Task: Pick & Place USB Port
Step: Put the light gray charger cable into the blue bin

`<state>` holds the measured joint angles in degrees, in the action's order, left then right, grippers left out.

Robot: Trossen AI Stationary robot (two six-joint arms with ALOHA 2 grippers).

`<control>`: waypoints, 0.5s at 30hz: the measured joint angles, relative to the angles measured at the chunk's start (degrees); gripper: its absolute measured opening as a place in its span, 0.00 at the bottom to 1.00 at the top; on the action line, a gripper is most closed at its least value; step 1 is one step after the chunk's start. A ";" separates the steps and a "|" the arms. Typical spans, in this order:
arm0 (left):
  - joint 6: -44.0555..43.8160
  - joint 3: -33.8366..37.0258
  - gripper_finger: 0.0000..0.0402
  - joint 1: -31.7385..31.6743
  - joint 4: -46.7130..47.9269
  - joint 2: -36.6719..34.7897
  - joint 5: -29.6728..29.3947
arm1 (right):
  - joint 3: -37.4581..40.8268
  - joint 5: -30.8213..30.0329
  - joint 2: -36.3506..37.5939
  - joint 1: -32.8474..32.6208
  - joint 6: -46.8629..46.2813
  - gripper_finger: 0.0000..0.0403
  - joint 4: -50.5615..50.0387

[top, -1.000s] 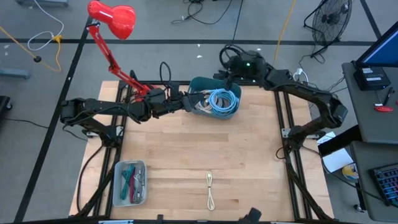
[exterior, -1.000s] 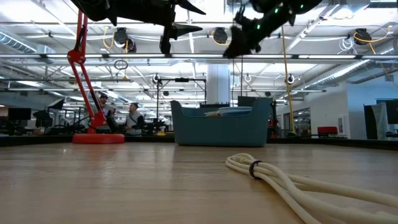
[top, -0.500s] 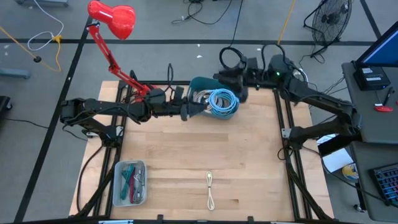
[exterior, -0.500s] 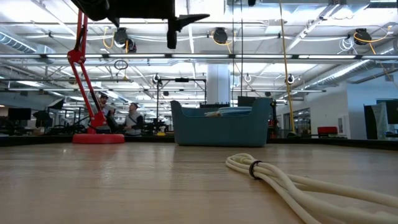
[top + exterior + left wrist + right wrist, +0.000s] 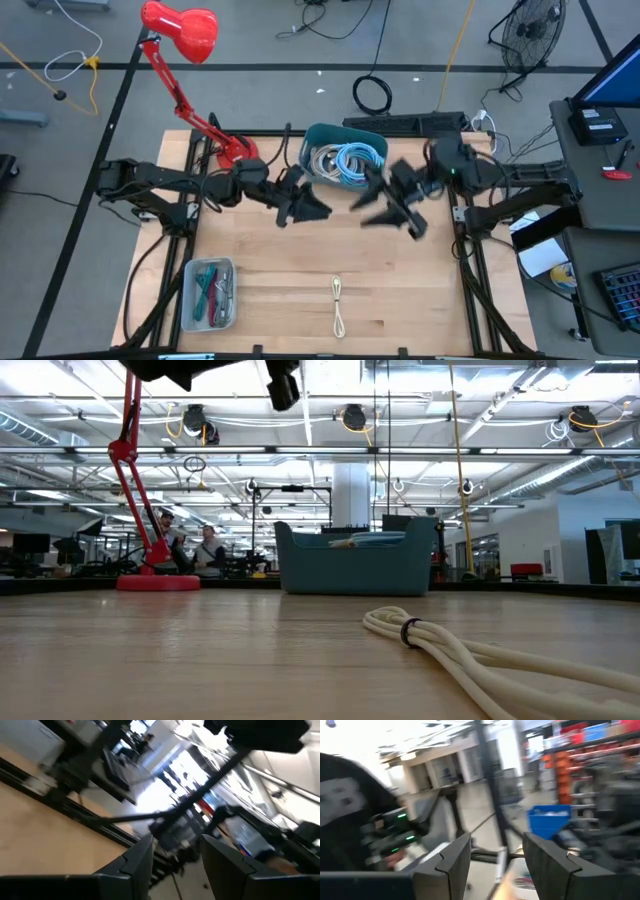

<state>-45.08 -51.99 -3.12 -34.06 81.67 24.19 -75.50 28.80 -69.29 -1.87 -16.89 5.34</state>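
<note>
No USB port shows plainly. A bundled white cable (image 5: 340,305) with a dark tie (image 5: 407,632) lies on the wooden table near its front edge. My left gripper (image 5: 308,208) hovers open over the table just in front of the blue bin (image 5: 345,160). Its fingers (image 5: 145,855) have nothing between them, and only a dark edge of the arm shows at the top of the low view (image 5: 283,385). My right gripper (image 5: 385,208) hangs blurred beside it, to the right. It is also open and empty in its wrist view (image 5: 497,862).
The blue bin at the table's far middle holds coiled blue and white cables (image 5: 355,162). A clear tray (image 5: 208,292) of coloured cables sits at the near left. A red desk lamp (image 5: 185,30) stands on its base (image 5: 232,148) at the far left. Bare wood lies between the grippers and the white cable.
My right gripper has swung from behind the bin's far right side, up and toward the near edge, to in front of the bin, turning as it went. My left gripper has turned away from the bin's left side and shifted toward the near edge. Nothing on the table has moved.
</note>
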 joint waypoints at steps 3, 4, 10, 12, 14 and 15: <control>-0.02 0.00 0.42 2.29 0.00 0.00 2.63 | 0.00 0.00 -0.19 -5.20 1.14 0.42 -0.12; -0.02 0.00 0.42 3.12 0.00 0.00 3.43 | 0.00 -0.04 -0.18 -6.86 1.90 0.42 -0.65; 0.28 0.00 0.42 7.55 0.96 -0.01 6.42 | 0.00 -7.46 -0.20 -15.31 5.40 0.42 -10.91; 0.63 0.00 0.42 8.95 1.48 0.00 7.32 | 0.01 -11.58 -0.19 -17.55 6.00 0.42 -15.52; 0.87 -0.02 0.42 10.31 2.29 -0.02 8.29 | 0.02 -15.88 -0.39 -19.33 5.97 0.42 -19.96; 0.90 -0.02 0.42 10.87 3.03 -0.02 8.64 | 0.02 -18.00 -0.83 -19.95 5.80 0.42 -21.83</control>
<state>-44.18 -52.01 7.75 -31.03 81.65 32.82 -75.48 10.80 -70.12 -21.83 -11.09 -16.49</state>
